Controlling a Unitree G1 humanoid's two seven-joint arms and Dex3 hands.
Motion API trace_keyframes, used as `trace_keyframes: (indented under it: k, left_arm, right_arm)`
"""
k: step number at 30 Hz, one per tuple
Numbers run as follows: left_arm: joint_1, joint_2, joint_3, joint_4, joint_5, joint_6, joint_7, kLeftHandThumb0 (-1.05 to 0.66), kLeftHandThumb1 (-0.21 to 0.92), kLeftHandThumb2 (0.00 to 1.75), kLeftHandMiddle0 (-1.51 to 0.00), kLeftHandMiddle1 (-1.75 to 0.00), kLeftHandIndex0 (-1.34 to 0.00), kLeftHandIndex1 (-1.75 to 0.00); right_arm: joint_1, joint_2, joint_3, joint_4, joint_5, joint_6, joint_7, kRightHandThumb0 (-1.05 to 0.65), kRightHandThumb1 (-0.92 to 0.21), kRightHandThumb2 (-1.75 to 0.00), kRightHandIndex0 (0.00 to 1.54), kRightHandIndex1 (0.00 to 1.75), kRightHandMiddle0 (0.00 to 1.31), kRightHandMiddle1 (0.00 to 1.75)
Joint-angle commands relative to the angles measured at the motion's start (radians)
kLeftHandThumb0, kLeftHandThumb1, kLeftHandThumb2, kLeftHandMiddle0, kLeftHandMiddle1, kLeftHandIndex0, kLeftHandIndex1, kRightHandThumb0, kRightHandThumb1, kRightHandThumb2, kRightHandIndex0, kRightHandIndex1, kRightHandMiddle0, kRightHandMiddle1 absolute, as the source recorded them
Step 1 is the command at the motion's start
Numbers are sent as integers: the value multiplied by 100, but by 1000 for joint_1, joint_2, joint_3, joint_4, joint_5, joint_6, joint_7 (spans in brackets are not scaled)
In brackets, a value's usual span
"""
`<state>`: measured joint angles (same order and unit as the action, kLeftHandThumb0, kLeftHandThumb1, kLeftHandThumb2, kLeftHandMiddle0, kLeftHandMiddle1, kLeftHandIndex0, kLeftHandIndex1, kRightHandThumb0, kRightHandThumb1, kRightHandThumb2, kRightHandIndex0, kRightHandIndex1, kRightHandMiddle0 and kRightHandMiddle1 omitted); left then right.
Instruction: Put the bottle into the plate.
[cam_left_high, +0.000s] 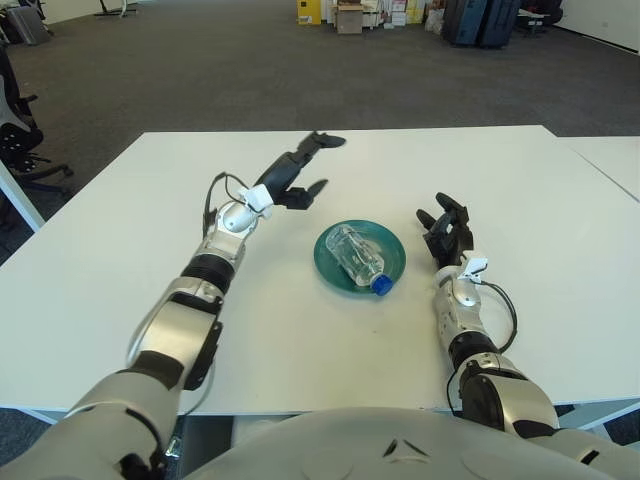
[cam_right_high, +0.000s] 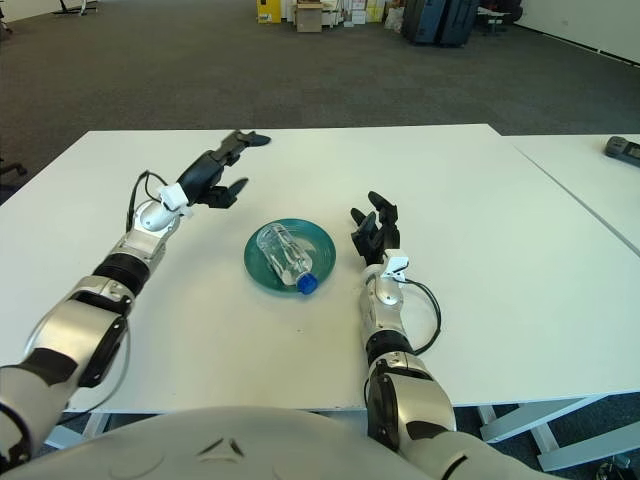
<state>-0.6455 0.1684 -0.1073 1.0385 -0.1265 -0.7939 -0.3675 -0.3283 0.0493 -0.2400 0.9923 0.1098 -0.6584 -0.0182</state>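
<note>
My left robot hand (cam_left_high: 300, 170) is up above the white table (cam_left_high: 520, 190), off to the left of the plate, fingers spread and holding nothing. My right robot hand (cam_left_high: 447, 232) shows just right of the plate, fingers open too. The clear water bottle (cam_left_high: 358, 257) lies on its side in the green plate (cam_left_high: 332, 272), blue cap (cam_left_high: 381, 285) poking over the near rim. I think the job is done.

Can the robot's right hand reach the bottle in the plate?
Probably yes. The right hand shows just right of the green plate, fingers open, with nothing between it and the bottle lying there. The left hand is off behind.
</note>
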Motion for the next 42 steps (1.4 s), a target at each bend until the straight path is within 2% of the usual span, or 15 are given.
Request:
trace_keyframes:
  k: [1, 6, 11, 16, 20, 29, 42]
  left_arm:
    - [3, -57, 110, 74, -89, 31, -10, -81, 92, 70, -46, -12, -5, -94]
    - [50, -86, 193, 124, -124, 40, -21, -77, 92, 84, -40, -8, -1, -85]
    - [85, -95, 241, 158, -139, 63, -99, -79, 92, 92, -28, -2, 0, -58]
    - [94, -88, 268, 184, -126, 87, -134, -85, 92, 98, -17, -1, 0, -31]
    - [107, -87, 283, 200, -112, 98, -129, -88, 92, 99, -12, 0, 0, -21]
    - [182, -97, 283, 190, -52, 35, -69, -91, 92, 99, -12, -1, 0, -24]
    - [220, -90, 283, 197, 14, 32, 22, -91, 92, 100, -15, -1, 0, -37]
  right_arm:
    - [58, 5, -4, 49, 17, 22, 23, -86, -92, -102, 49, 31, 4, 93]
    - [58, -1, -7, 47, 22, 35, 46, -85, -92, -105, 46, 21, 2, 93]
    - [58, -9, -5, 44, 21, 55, 70, -84, -92, -105, 41, 14, 0, 87]
    - [58, -20, 16, 42, 0, 72, 91, -85, -92, -103, 32, 6, 0, 67]
    - [60, -30, 35, 41, -19, 77, 94, -85, -92, -98, 26, 2, 0, 53]
    - [50, -48, 61, 48, -31, 91, 92, -81, -92, -93, 17, 0, 0, 35]
    - [31, -66, 76, 70, -32, 103, 82, -76, -92, -92, 15, 0, 0, 30]
